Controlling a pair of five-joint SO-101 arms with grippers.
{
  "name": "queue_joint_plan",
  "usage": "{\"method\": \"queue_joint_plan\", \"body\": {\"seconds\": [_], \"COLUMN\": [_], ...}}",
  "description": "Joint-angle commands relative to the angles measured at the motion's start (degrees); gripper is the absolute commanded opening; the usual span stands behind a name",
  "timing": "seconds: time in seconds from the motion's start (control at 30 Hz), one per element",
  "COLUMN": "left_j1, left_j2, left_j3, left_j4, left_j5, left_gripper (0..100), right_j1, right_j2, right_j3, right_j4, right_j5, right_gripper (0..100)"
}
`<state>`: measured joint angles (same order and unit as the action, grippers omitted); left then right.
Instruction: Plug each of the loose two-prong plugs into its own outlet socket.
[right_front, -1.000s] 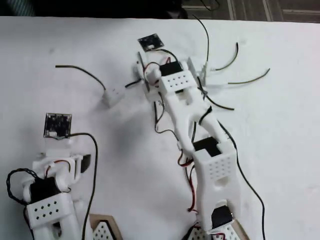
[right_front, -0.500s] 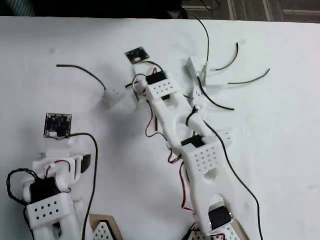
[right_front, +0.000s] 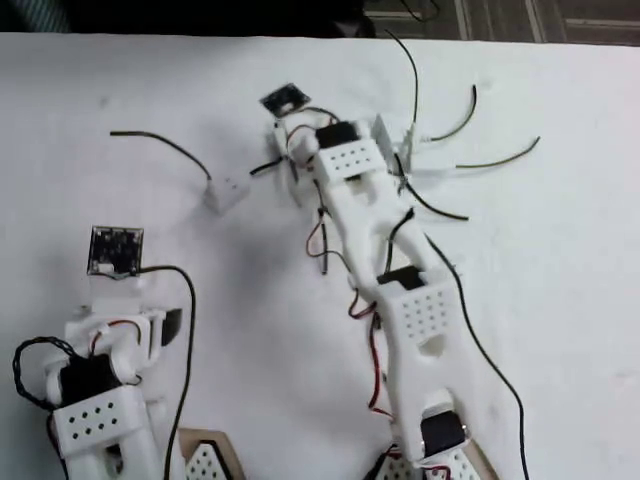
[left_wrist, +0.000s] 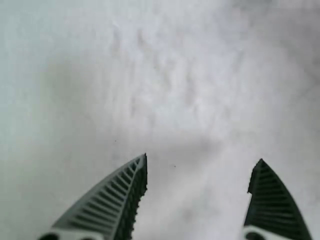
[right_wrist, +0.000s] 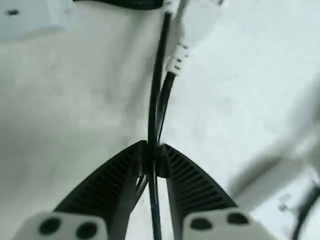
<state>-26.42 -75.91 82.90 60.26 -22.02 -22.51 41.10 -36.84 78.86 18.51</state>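
Plug cord (right_wrist: 159, 100), thin, black and doubled, is pinched between the ribbed dark fingers (right_wrist: 112, 185) of my right gripper (right_wrist: 151, 150), which are closed tight on it. Beyond the fingertips the cord runs to a white, notched plug body (right_wrist: 192, 22). My left gripper (left_wrist: 202, 160) hangs wide open over the matte white table (left_wrist: 150, 75), holding nothing. A white outlet block lies to the left of my right arm, its black cord curving away. Another white outlet block (right_front: 398, 138) sits just beside my right wrist with cords fanning out of it; I cannot tell which sockets are filled.
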Motion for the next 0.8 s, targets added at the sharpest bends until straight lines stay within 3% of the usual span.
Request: {"method": "queue_joint_plan", "body": {"seconds": [0.0,0.37,0.77], "left_j1": [-0.4,-0.4,-0.4], "left_j2": [-0.7,-0.7,-0.7], "left_j3": [-0.4,-0.4,-0.4], "left_j4": [-0.9,-0.9,-0.9], "left_j5": [-0.2,-0.1,0.0], "left_gripper": [32,32,32], "right_j1": [2.6,13.2,34.2], "right_j2": [-9.4,-23.8,-32.3], "right_j3": [-2.4,-2.4,-2.2], "right_j4": [2.8,12.8,17.5], "right_j5": [0.9,1.3,13.5], "right_gripper": [1.7,1.7,1.7]}}
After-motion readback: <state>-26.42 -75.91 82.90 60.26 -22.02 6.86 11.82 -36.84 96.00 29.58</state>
